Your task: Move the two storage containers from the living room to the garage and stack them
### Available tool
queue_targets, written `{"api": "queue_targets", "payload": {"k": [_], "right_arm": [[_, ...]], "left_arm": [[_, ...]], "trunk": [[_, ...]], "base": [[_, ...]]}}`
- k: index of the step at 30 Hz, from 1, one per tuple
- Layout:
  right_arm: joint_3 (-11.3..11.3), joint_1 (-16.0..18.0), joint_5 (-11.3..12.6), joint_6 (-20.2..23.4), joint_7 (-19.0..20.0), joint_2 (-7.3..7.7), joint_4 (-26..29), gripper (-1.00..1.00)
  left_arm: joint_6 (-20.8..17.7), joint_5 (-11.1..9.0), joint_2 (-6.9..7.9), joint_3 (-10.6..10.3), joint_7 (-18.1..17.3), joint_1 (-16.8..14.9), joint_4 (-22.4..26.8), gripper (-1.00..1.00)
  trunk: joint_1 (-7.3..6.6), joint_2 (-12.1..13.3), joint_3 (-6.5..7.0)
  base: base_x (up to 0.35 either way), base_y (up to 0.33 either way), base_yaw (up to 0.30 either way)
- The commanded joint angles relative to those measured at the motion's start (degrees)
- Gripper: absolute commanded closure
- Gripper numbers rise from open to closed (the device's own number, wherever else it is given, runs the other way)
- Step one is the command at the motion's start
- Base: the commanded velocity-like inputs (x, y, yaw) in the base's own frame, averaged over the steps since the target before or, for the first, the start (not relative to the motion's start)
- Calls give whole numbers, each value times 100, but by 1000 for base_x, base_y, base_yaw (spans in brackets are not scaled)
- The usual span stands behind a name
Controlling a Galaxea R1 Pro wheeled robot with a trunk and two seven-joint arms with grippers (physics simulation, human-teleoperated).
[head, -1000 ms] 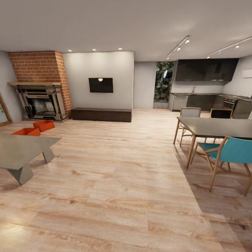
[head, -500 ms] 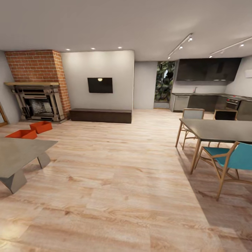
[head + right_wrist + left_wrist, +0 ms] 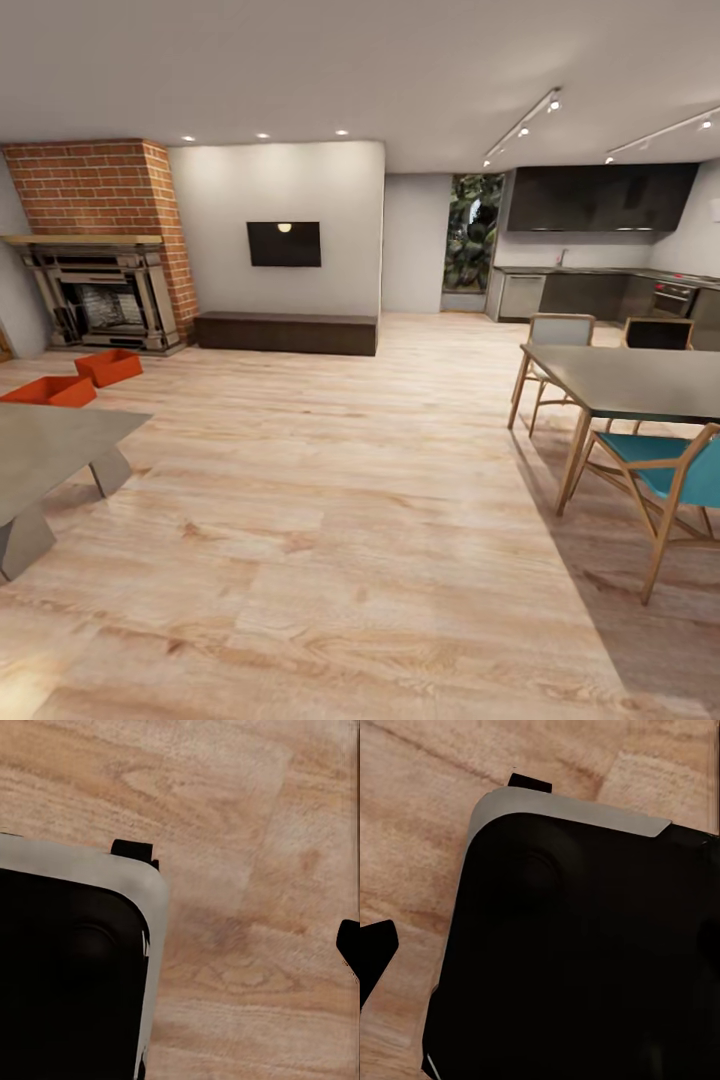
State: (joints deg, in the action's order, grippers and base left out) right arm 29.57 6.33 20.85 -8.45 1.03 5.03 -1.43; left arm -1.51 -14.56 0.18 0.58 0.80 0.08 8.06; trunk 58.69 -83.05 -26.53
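Robot in the living room, containers not yet picked up.

Two orange-red rectangular plastic storage bins sit on the light wood-plank floor at middle left, near the red-brick fireplace, awaiting collection; each claw's opening cannot be told.

Showing a brick fireplace at far left, a dark wall screen above a low bench, a dining table and teal chair standing at right.
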Motion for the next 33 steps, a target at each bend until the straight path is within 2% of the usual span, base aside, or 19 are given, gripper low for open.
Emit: {"api": "queue_targets", "payload": {"k": [1,28,33], "right_arm": [[50,6,52,-31,11,-4,-15,-100],[14,4,98,-51,2,-2,-15,-100],[57,7,42,-50,2,-4,-15,-100]], "left_arm": [[-16,-29,0,3,10,1,11,-100],[-5,32,-62,-13,12,3,28,-100],[23,27,-60,-14,13,1,29,-100]], "trunk": [[3,-2,-5],[3,-2,-5],[3,-2,-5]], "base": [[333,0,0],[333,0,0],[333,0,0]]}}
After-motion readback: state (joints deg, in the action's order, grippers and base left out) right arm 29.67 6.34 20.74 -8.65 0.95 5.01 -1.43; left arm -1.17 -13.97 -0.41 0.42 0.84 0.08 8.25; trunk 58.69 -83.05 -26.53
